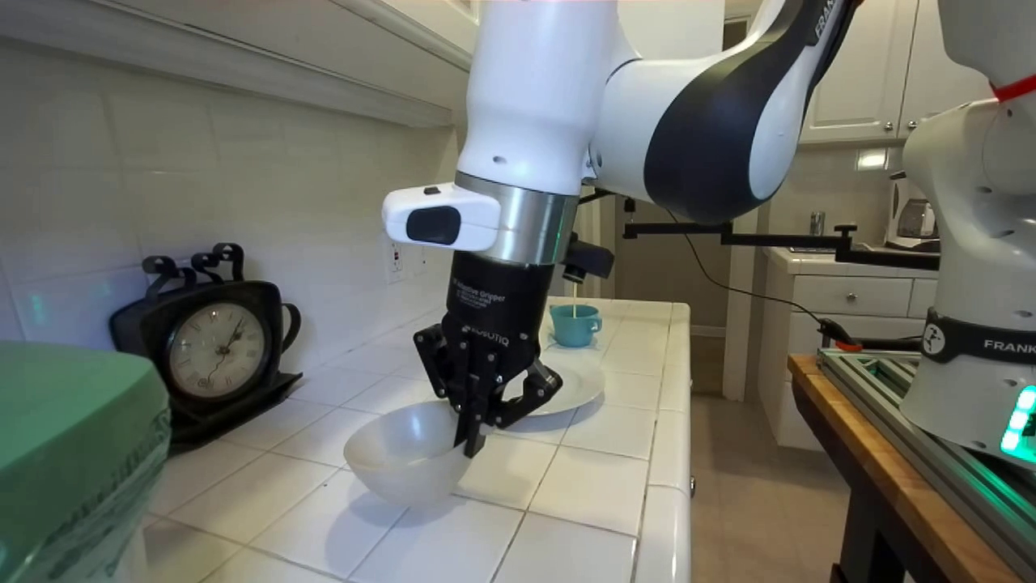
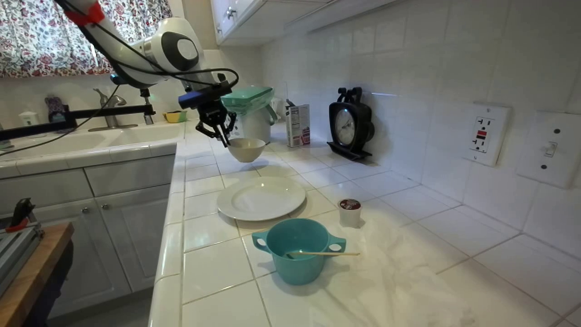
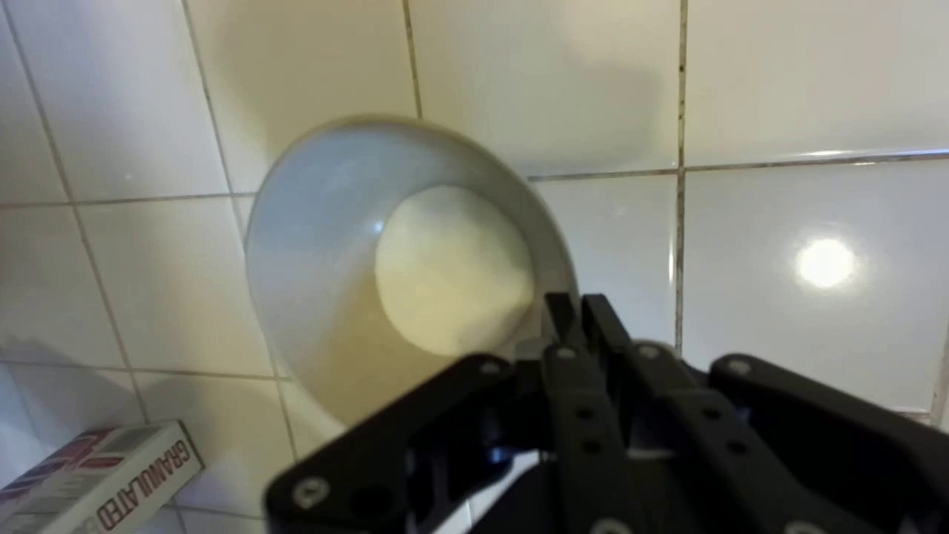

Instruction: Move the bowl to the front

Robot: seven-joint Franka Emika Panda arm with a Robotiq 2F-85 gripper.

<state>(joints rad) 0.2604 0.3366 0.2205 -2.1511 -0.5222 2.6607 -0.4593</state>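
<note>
The pale white-grey bowl hangs slightly tilted over the white tiled counter in an exterior view, with its shadow below. It also shows in an exterior view beyond the plate and in the wrist view, where its inside looks empty. My gripper points down and is shut on the bowl's rim, with one finger inside and one outside. The fingertips straddle the rim in the wrist view. In an exterior view the gripper is at the bowl's counter-edge side. The bowl seems a little above the tiles.
A wide white plate and a blue cup with a stick stand along the counter. A small pod is near the plate. A black clock, a sugar box and a green-lidded bin stand around the bowl.
</note>
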